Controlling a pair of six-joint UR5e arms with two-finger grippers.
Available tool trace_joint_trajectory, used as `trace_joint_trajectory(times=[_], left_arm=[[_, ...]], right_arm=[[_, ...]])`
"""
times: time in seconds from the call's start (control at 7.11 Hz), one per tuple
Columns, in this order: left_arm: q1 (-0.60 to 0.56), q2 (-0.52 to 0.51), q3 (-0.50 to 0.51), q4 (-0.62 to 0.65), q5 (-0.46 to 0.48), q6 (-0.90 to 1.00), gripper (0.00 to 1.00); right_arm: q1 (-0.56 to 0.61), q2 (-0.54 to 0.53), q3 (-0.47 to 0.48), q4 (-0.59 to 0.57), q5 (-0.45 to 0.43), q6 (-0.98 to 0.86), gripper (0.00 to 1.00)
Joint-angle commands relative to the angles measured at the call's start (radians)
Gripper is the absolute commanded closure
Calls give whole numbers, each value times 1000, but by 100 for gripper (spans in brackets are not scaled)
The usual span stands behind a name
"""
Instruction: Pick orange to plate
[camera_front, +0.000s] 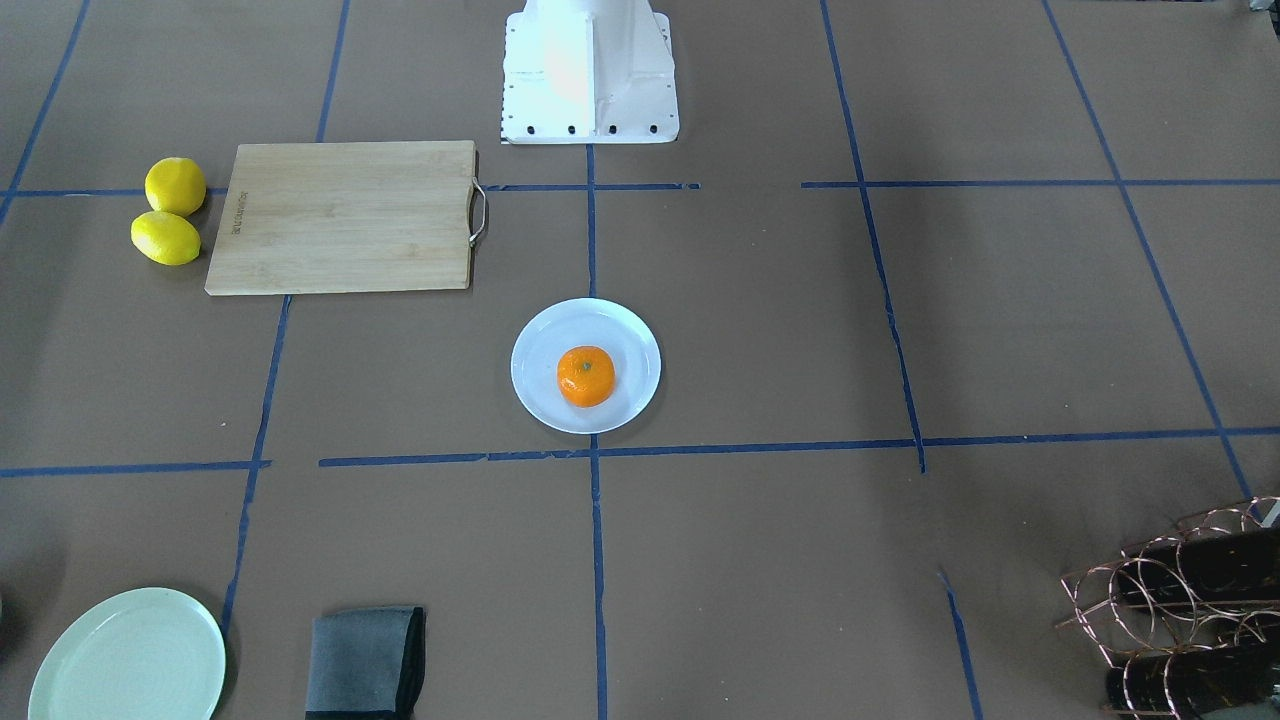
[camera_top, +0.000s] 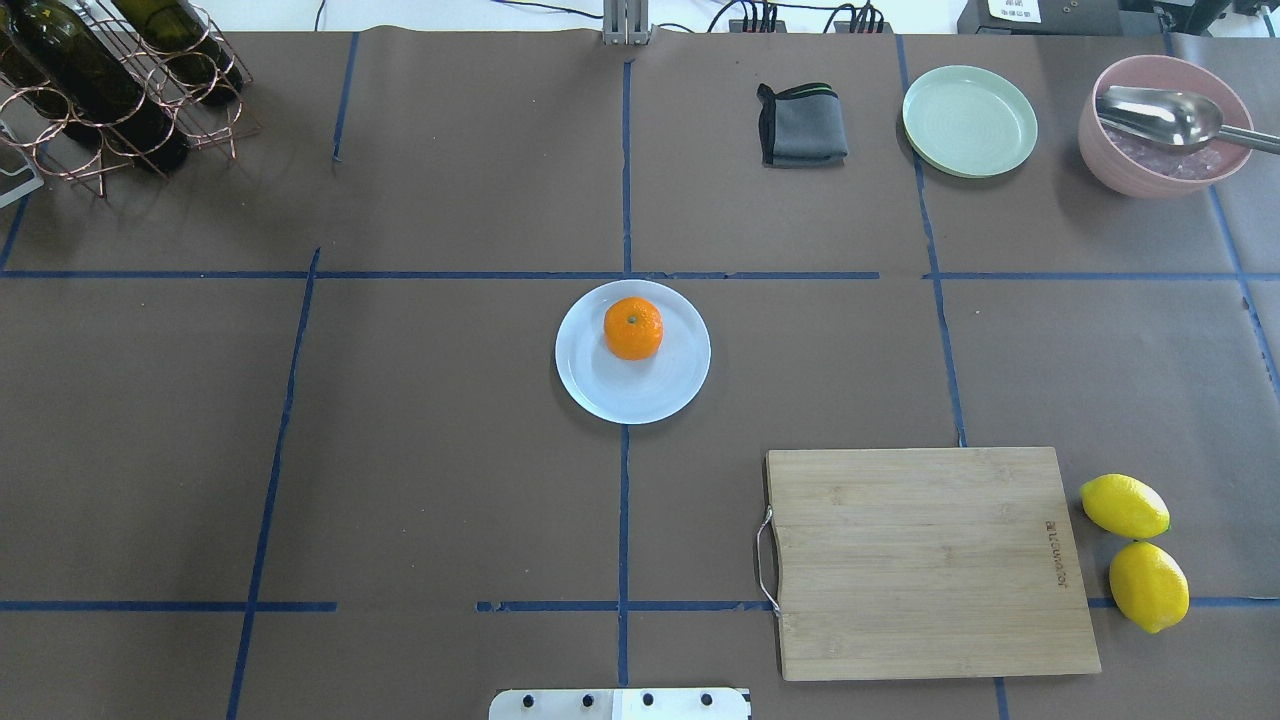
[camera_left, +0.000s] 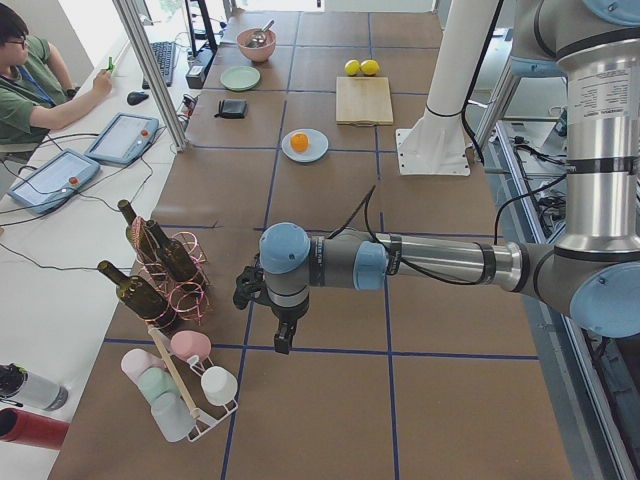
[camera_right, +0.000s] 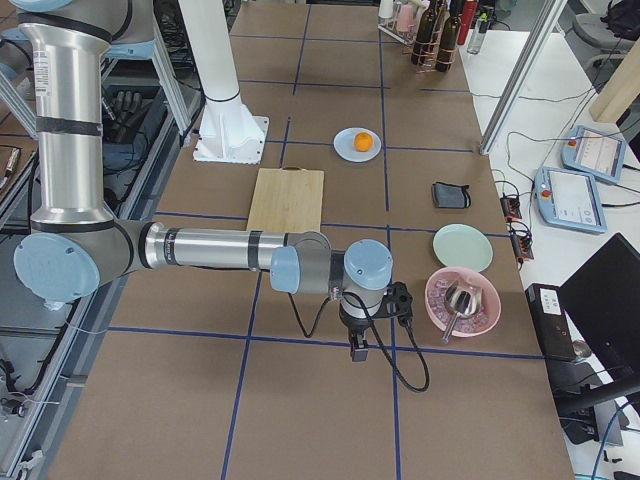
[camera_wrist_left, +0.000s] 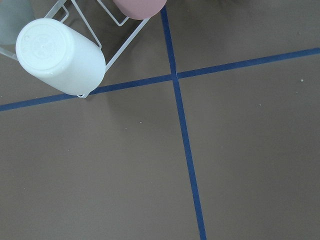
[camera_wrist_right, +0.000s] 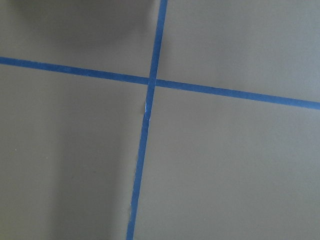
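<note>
The orange (camera_top: 633, 328) rests on the white plate (camera_top: 600, 395) at the middle of the table, a little toward its far side; it also shows as the orange (camera_front: 586, 376) on the plate (camera_front: 535, 340) in the front-facing view. Both arms are far from it. My left gripper (camera_left: 283, 340) hangs over the table's left end, near the racks. My right gripper (camera_right: 358, 346) hangs over the right end, beside the pink bowl. Only the side views show them, so I cannot tell whether they are open or shut. The wrist views show only brown table and blue tape, besides part of the cup rack in the left one.
A bamboo cutting board (camera_top: 930, 560) and two lemons (camera_top: 1135, 550) lie near right. A folded cloth (camera_top: 800, 125), a pale green plate (camera_top: 968, 120) and a pink bowl (camera_top: 1160, 125) with a spoon line the far right. A bottle rack (camera_top: 100, 90) stands far left, a cup rack (camera_left: 185, 390) beyond it.
</note>
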Motion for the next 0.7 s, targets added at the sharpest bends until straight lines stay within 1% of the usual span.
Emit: trace_joint_trajectory(times=[0.0,0.56], left_arm=[[0,0,2,0,1,0,0],[0,0,8,0,1,0,0]], right_arm=[[0,0,0,0,1,0,0],[0,-2,0,0,1,-2,0]])
